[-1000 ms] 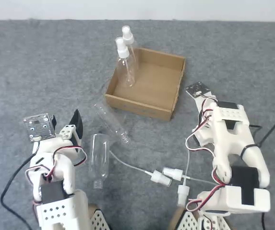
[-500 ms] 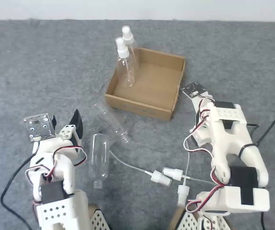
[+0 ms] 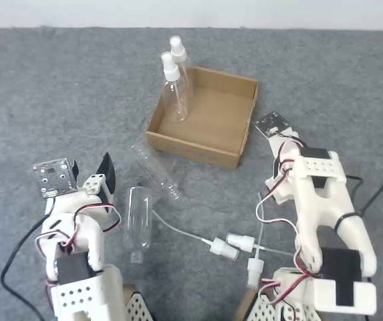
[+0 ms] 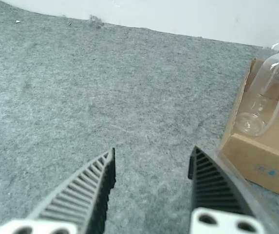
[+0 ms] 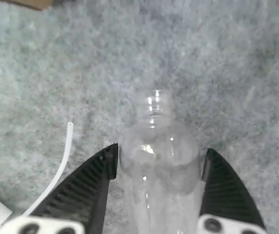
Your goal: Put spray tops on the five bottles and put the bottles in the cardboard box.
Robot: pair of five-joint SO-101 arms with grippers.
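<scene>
Bottles, clear plastic. High view: two capped bottles upright at the cardboard box corner; two topless bottles lying on grey felt carpet; three white spray tops with tubes nearby. Left wrist view: left gripper, ridged black jaws apart above carpet. Right wrist view: right gripper, jaws apart astride a fifth topless bottle.

My right arm covers the uncapped bottle from overhead; its base runs past my right wrist view's edge. My left wrist view's edge crops the cardboard box and its two bottles.
</scene>
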